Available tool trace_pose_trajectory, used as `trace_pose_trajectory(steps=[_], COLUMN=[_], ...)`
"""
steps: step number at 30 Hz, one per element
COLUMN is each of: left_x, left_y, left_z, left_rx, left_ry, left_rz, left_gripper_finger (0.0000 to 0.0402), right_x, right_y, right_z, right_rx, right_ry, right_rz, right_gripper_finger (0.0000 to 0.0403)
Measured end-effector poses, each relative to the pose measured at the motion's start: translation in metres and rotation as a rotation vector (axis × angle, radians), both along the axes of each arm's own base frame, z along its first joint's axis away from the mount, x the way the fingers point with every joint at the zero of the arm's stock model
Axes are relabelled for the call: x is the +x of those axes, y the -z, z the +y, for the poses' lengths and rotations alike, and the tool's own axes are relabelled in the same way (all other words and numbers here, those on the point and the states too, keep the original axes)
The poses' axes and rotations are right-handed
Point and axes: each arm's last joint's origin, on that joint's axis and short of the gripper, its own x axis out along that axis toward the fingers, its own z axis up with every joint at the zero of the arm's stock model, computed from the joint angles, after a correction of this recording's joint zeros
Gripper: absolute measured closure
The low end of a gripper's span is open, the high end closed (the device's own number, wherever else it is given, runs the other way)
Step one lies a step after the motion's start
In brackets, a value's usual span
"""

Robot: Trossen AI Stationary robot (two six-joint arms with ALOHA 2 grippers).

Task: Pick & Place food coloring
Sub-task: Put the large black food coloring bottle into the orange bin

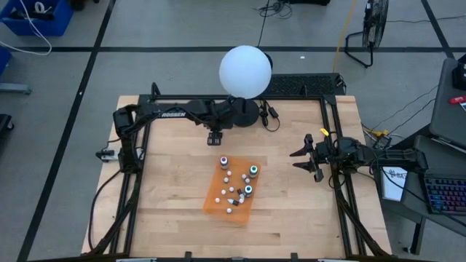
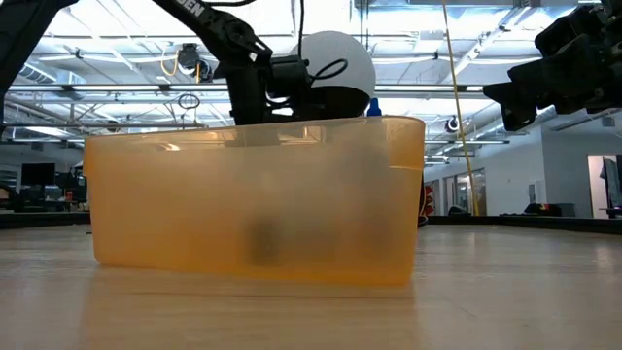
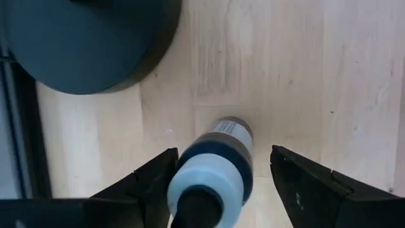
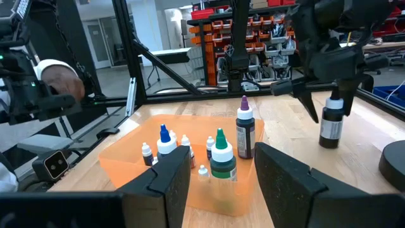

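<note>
**Left claw over 1 upright bottle near the surface's far edge**

Toward the near edge of the surface (image 1: 167,196), an orange tray (image 1: 217,204) holds upright food coloring bottles (image 4: 218,158): 1 dark with a purple tip, 1 green-topped, 1 blue-topped, plus several tiny whitish ones I cannot count exactly. At the right edge, the right claw (image 1: 312,156) hovers level, fingers parted, empty, pointing at the tray. Farther back, the left arm stretches along the far edge, wrist bent down; the left claw (image 3: 221,183) straddles 1 dark white-capped bottle (image 3: 212,171), standing vertical on the wood beside the white globe's (image 1: 245,71) black base, fingers apart and clear of it.
</note>
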Motion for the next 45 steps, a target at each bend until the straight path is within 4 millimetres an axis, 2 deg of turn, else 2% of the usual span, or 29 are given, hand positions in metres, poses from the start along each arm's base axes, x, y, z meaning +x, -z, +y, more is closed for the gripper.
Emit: trace_pose_trajectory(steps=[9, 12, 15, 18, 22, 26, 29, 32, 36, 39, 42, 45], left_x=[0.000, 0.000, 0.001, -0.001, -0.005, -0.016, -0.024, -0.031, -0.027, -0.015, -0.001, 0.016], left_y=[0.002, 0.002, 0.001, -0.006, -0.033, -0.073, -0.111, -0.146, -0.178, -0.178, -0.156, -0.131], left_z=[0.000, 0.000, -0.002, -0.006, -0.019, -0.043, -0.067, -0.094, -0.137, -0.173, -0.198, -0.206], left_rx=[-0.001, 0.002, 0.015, 0.038, 0.057, 0.067, 0.075, 0.067, 0.034, 0.068, 0.117, 0.127], left_ry=[0.005, 0.017, 0.038, 0.047, 0.060, 0.084, 0.104, 0.133, 0.198, 0.292, 0.368, 0.393], left_rz=[-0.004, -0.002, 0.001, 0.002, -0.046, -0.119, -0.219, -0.331, -0.437, -0.422, -0.313, -0.238], left_gripper_finger=[0.0179, 0.0204, 0.0250, 0.0257, 0.0257, 0.0257, 0.0257, 0.0257, 0.0257, 0.0257, 0.0257, 0.0257], right_x=[0.000, 0.000, 0.000, 0.000, 0.000, 0.000, 0.000, 0.000, 0.000, 0.000, 0.000, 0.000], right_y=[0.000, 0.000, 0.000, 0.000, 0.000, 0.000, 0.000, 0.000, 0.000, 0.000, 0.000, 0.000], right_z=[0.000, 0.000, 0.000, 0.000, 0.000, 0.000, 0.000, 0.000, 0.000, 0.000, 0.000, 0.000], right_rx=[0.000, 0.000, 0.000, 0.000, 0.000, 0.000, 0.000, 0.000, 0.000, 0.000, 0.000, 0.000], right_ry=[0.000, 0.000, 0.000, 0.000, 0.000, 0.000, 0.000, 0.000, 0.000, 0.000, 0.000, 0.000], right_rz=[0.000, 0.000, 0.000, 0.000, 0.000, 0.000, 0.000, 0.000, 0.000, 0.000, 0.003, 0.004], right_gripper_finger=[0.0240, 0.0240, 0.0238, 0.0237, 0.0238, 0.0238, 0.0239, 0.0240, 0.0238, 0.0237, 0.0238, 0.0238])
